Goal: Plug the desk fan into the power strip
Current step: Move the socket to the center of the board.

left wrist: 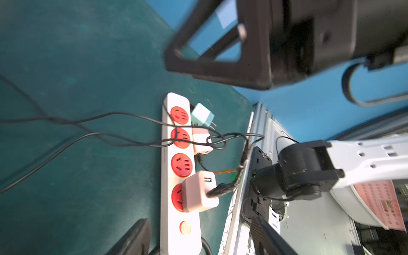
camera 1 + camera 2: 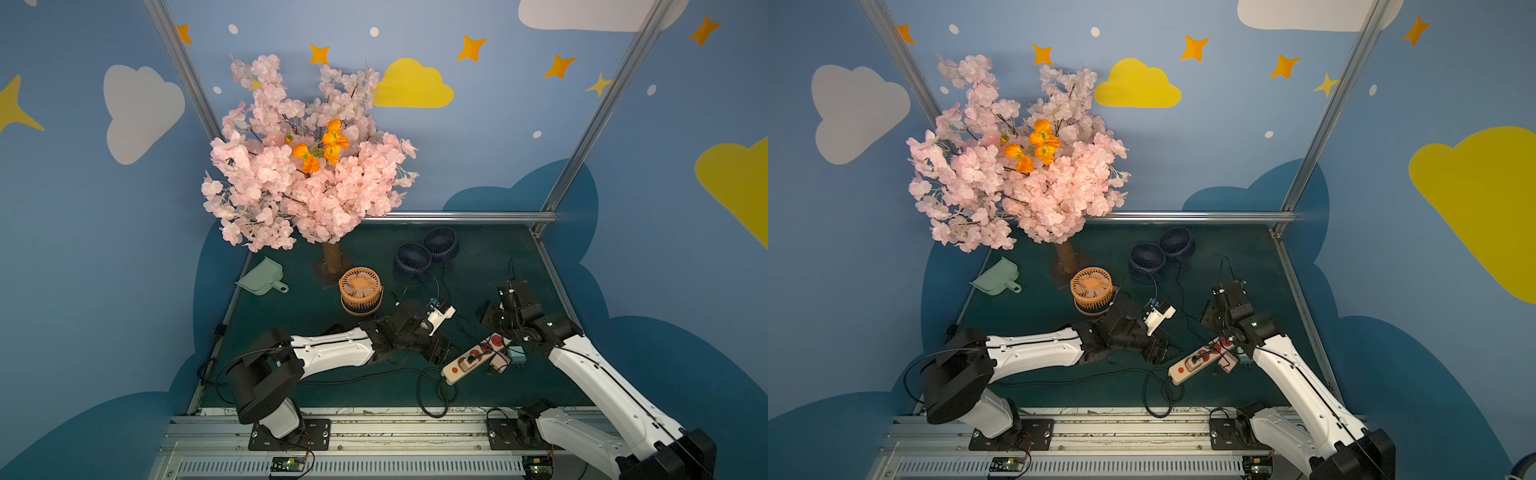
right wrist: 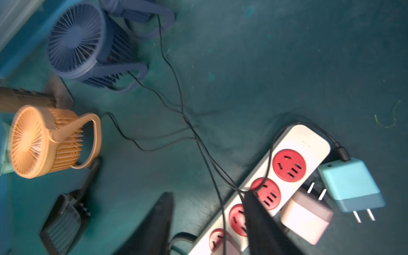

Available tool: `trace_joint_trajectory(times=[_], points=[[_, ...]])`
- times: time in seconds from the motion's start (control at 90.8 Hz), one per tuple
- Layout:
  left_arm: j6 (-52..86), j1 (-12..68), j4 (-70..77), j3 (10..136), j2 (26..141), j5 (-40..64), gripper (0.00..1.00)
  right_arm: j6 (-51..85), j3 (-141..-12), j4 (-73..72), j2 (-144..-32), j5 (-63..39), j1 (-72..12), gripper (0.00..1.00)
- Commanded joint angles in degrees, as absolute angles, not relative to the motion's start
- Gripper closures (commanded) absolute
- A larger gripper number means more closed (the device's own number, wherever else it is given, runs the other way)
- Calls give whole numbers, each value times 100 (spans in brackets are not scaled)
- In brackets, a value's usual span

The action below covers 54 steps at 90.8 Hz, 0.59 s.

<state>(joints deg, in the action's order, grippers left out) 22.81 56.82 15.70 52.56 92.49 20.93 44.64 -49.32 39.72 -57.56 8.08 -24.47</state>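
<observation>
- Blue plug looks loose beside power strip [image 1: 165,159], ahead of your spread left claw [image 1: 198,223] — not done yet.
- Right claw [image 3: 207,194] spread too — teal adapter [image 3: 351,183] loose beside it.

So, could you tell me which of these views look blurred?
Left wrist view: smeared in parts, though the power strip stays readable. Right wrist view: motion blur softens the orange fan. Both top views: sharp, but the table is dim.

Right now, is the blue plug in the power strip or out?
Out. The blue plug lies beside the power strip, with both metal prongs bare.
</observation>
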Motion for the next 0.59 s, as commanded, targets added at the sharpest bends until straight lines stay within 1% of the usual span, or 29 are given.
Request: trace_joint_trajectory(times=[0.0, 0.022, 0.088, 0.22, 0.297, 0.419, 0.584], points=[[1481, 5774, 1769, 5671, 9325, 2602, 24, 4488, -5097, 4471, -5603, 874, -2192, 18], [1306, 5785, 1629, 5762, 9352, 2646, 24, 4530, -5076, 4543, -5556, 856, -2084, 15], [750, 5835, 1051, 6139, 9465, 2703, 23, 4698, -4968, 4745, -5422, 706, -1726, 10], [-279, 6073, -357, 7061, 9996, 2671, 20, 4844, -4438, 4764, -5204, -240, -646, 9], [-589, 6237, -755, 7425, 10304, 2526, 20, 4730, -4212, 4786, -5182, -603, -89, 9], [-564, 6318, -802, 7696, 10600, 2361, 20, 4572, -4032, 4888, -5111, -919, 363, 9], [-558, 6431, -823, 8045, 11043, 1846, 21, 4529, -3923, 4892, -4923, -1083, 545, 9]])
